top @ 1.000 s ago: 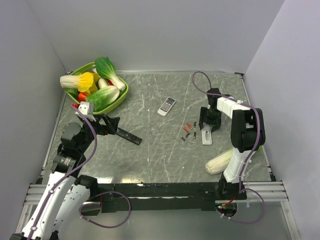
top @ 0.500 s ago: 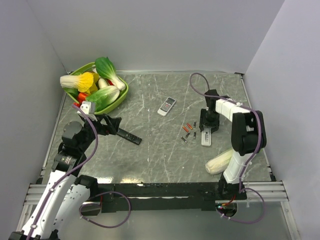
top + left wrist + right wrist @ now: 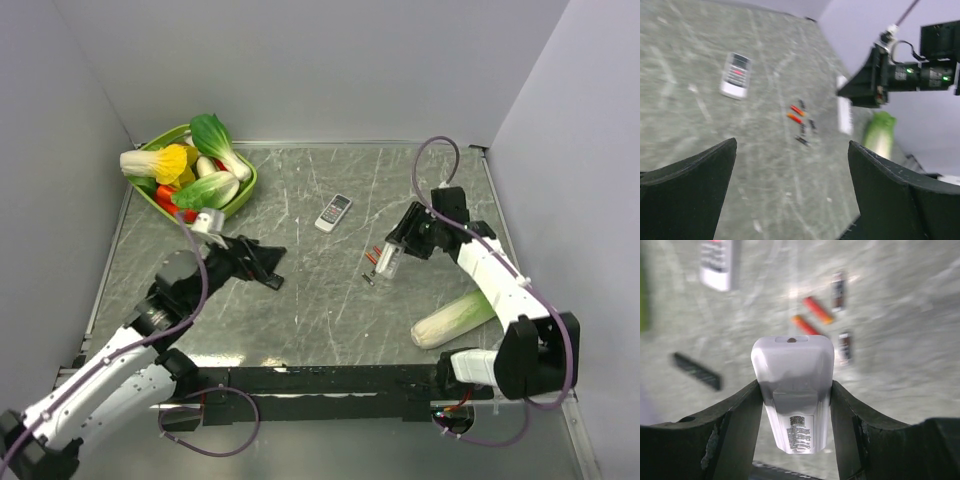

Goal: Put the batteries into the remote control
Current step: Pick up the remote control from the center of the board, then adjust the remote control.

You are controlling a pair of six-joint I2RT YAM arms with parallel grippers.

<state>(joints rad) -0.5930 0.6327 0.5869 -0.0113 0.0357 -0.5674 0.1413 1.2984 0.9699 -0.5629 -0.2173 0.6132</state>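
My right gripper (image 3: 395,250) is shut on a white remote (image 3: 388,263) and holds it above the table, its labelled back facing the wrist camera (image 3: 792,385). Several small batteries (image 3: 374,262) lie on the table just beneath and left of it. In the right wrist view two of them are orange-red (image 3: 811,317) and others are dark (image 3: 845,346). My left gripper (image 3: 262,260) is open and empty, hovering over a black remote (image 3: 696,371) left of centre. In the left wrist view (image 3: 792,145) the batteries (image 3: 799,117) lie ahead of it.
A small white remote with buttons (image 3: 334,212) lies mid-table, behind the batteries. A napa cabbage (image 3: 455,320) lies at the front right. A green basket (image 3: 250,180) of toy vegetables stands at the back left. Walls close in the table on three sides.
My right gripper has lifted the white remote off the table and carried it left, over the batteries. My left arm has reached forward and right, over the black remote.
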